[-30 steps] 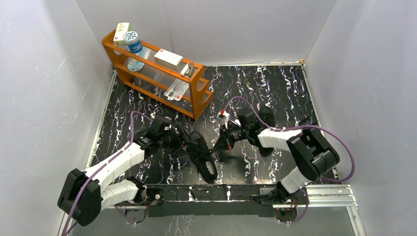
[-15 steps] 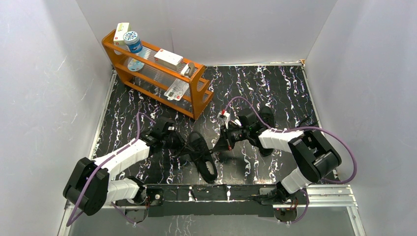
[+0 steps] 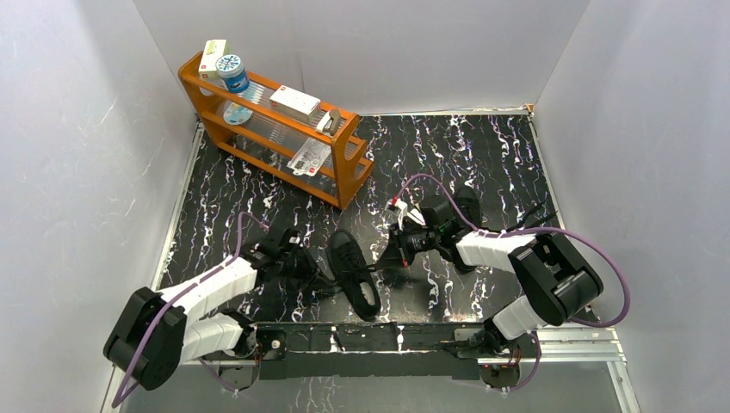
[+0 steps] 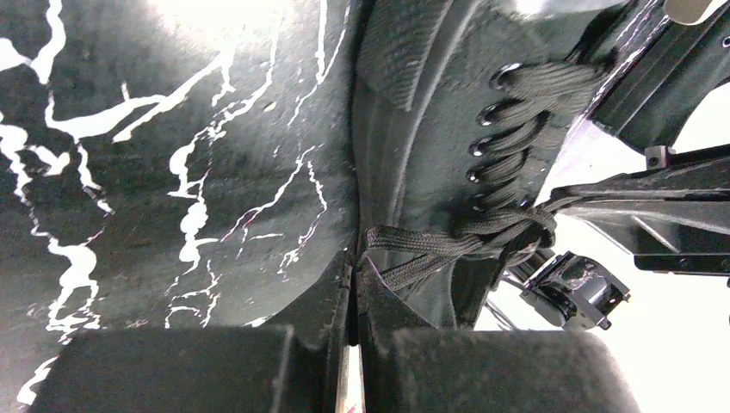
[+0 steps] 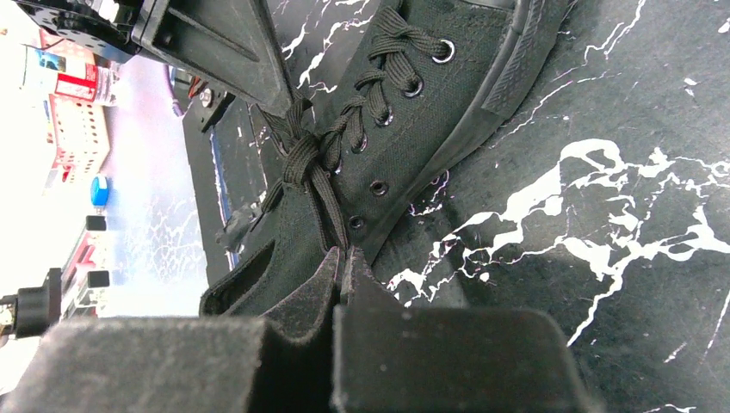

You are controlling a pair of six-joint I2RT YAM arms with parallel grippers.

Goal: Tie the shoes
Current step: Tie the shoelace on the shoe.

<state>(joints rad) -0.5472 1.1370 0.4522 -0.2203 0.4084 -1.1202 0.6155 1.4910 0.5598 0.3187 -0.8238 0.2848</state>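
Observation:
One black shoe point(image 3: 355, 274) lies in the middle of the table between both arms, its toe toward the back. My left gripper point(image 4: 355, 255) is shut on one black lace point(image 4: 430, 245) that runs taut to the half-knot point(image 4: 516, 225) over the eyelets. My right gripper point(image 5: 344, 255) is shut on the other lace point(image 5: 327, 211), which runs up to the same crossing point(image 5: 301, 159). From above, the left gripper point(image 3: 315, 272) sits left of the shoe and the right gripper point(image 3: 386, 257) right of it. A second black shoe point(image 3: 467, 209) lies partly under the right arm.
An orange rack point(image 3: 349, 176) with boxes and a jar stands at the back left. White walls close in three sides. A metal rail point(image 3: 568, 340) runs along the near edge by the arm bases. The purple cable point(image 3: 422, 181) loops over the right wrist.
My left gripper has shut on the lace and drawn back toward the near edge. The right gripper, still shut, has barely moved.

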